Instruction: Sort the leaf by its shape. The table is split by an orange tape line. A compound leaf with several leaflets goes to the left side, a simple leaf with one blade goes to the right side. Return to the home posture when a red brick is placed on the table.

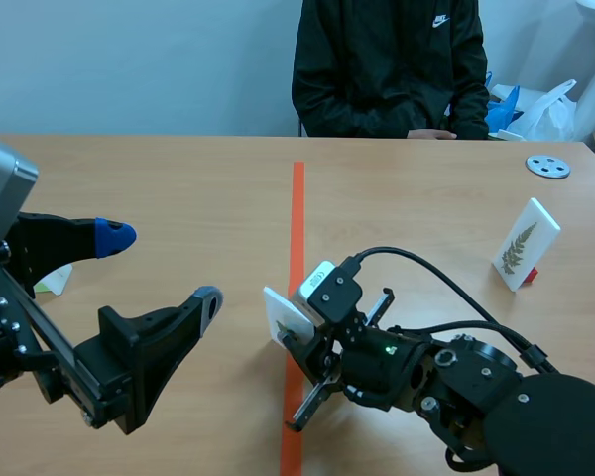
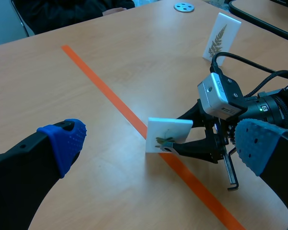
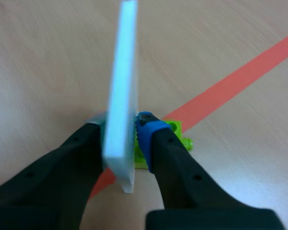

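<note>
Your right hand (image 3: 120,125) is clamped on the upright leaf card (image 2: 168,134), pinching both faces low so it cannot tip | card stands on the orange tape line (image 1: 297,228) of the bench (image 1: 178,178), neither side yet | left hand (image 1: 161,266) spread open, empty, hovering over the left half

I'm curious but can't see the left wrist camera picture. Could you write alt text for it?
The right gripper pinches a white leaf card upright at the orange tape line on a wooden table. A second card, showing a fern leaf, stands farther off.
</note>
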Available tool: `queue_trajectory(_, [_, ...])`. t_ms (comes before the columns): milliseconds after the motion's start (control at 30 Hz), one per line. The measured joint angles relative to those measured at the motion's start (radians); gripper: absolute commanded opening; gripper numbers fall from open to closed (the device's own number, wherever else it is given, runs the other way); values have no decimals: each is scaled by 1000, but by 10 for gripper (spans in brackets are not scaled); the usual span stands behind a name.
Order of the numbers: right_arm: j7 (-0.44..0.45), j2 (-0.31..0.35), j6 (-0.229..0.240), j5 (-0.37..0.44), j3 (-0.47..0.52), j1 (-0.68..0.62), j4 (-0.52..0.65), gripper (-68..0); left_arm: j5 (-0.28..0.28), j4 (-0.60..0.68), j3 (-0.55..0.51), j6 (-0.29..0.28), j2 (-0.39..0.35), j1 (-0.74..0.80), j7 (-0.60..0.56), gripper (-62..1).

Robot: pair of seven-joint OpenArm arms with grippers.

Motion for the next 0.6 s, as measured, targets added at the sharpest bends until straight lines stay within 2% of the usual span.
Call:
queue_trajectory(67, [0,2,0,0,0,0,0,-662,0,0,0,0,0,0,0,14])
queue_trajectory(300, [0,24,14,0,0,0,32,-662,0,0,0,0,0,0,0,14])
queue_trajectory(433, [0,59,24,0,39,-23,122,-662,0,0,0,0,0,0,0,14])
queue_trajectory(600, [1,97,30,2,139,-100,273,-662,0,0,0,0,0,0,0,14])
